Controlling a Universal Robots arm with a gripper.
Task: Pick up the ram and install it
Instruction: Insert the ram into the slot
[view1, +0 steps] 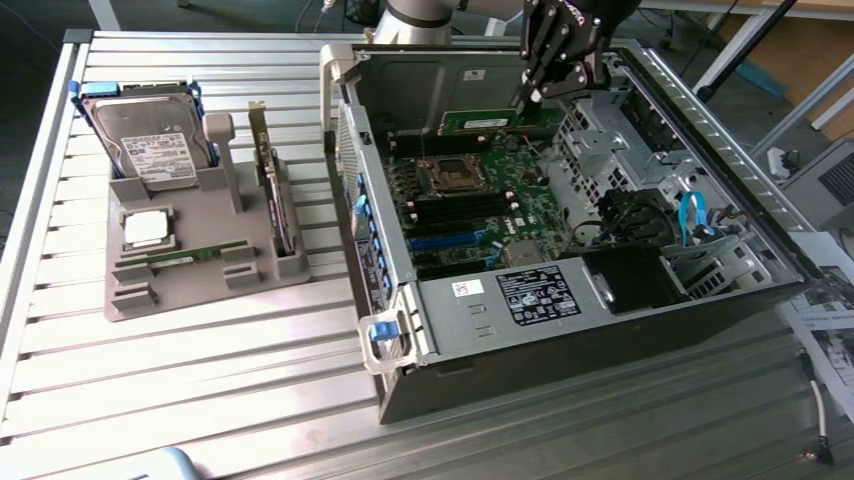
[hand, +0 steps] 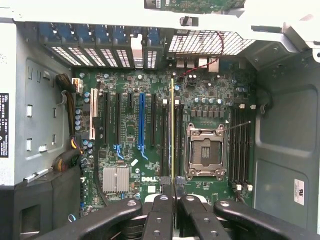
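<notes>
so the tool (hand: 172, 192) is clamped nearly shut on the ram (hand: 172, 130), holding it edge down right below itself so it looks lined up with the memory slots (hand: 163, 135) beside the CPU socket (hand: 205, 152)

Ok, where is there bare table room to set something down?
Bare: table slats between the grey holder and the near edge, up to the computer case. Narrow: the holder-case gap. Crowded: inside the case.
</notes>
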